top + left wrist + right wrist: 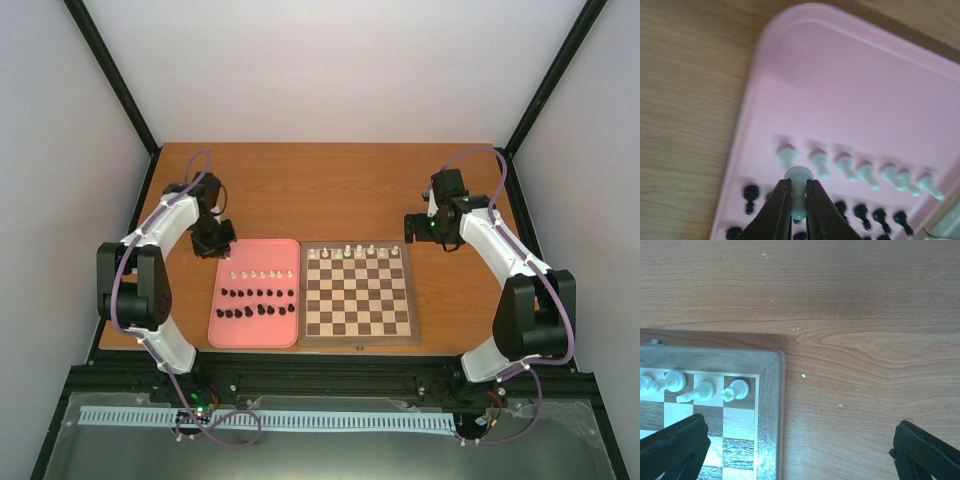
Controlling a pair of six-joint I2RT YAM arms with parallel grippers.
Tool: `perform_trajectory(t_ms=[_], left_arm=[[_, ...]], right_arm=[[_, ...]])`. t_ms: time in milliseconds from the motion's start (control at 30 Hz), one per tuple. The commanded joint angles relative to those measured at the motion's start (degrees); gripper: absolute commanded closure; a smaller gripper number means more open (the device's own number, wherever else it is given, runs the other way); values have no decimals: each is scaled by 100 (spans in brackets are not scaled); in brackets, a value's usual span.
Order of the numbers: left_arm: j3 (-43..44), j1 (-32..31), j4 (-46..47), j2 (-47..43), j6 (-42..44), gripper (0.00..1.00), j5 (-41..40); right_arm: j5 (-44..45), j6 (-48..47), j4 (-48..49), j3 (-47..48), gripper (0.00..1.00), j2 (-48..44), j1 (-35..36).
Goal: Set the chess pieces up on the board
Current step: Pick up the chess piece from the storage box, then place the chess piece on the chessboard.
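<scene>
A white pawn (798, 181) is gripped tightly by the left gripper (799, 200), over the pink tray (790, 75). Black pieces (751, 192) are seen beneath it, and a row of white pieces (860, 172) just beyond. The pawn should be carried upright, clear of that row, to the board (360, 295). The right gripper (800, 442) is held spread and empty beside the board's far corner. The grip is shown only by the left wrist view. The placed pieces (737, 389) are shown closely only by the right wrist view.

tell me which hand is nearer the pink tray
Left. The left hand is at the tray's far left corner, shut on a white piece above it. The right hand is open past the board's far right corner, the board lying between.
</scene>
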Motion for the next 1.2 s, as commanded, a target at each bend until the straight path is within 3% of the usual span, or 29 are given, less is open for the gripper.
perform_trajectory(t_ms=[0,200,467,1167], left_arm=[[734,-841,-412,-29,-27,99,119],[1678,-2231,-521,494,-423,99,97],[2096,-3195,-433,1098,-391,99,35],[2480,-3462,-151,1971,-204,99,-91]], right_arm=[[-2,22,26,5,0,-96,-49],[18,70,10,19,0,-116,-49],[53,84,-36,-25,0,-210,-49],[88,102,-100,-9,0,-267,-49]])
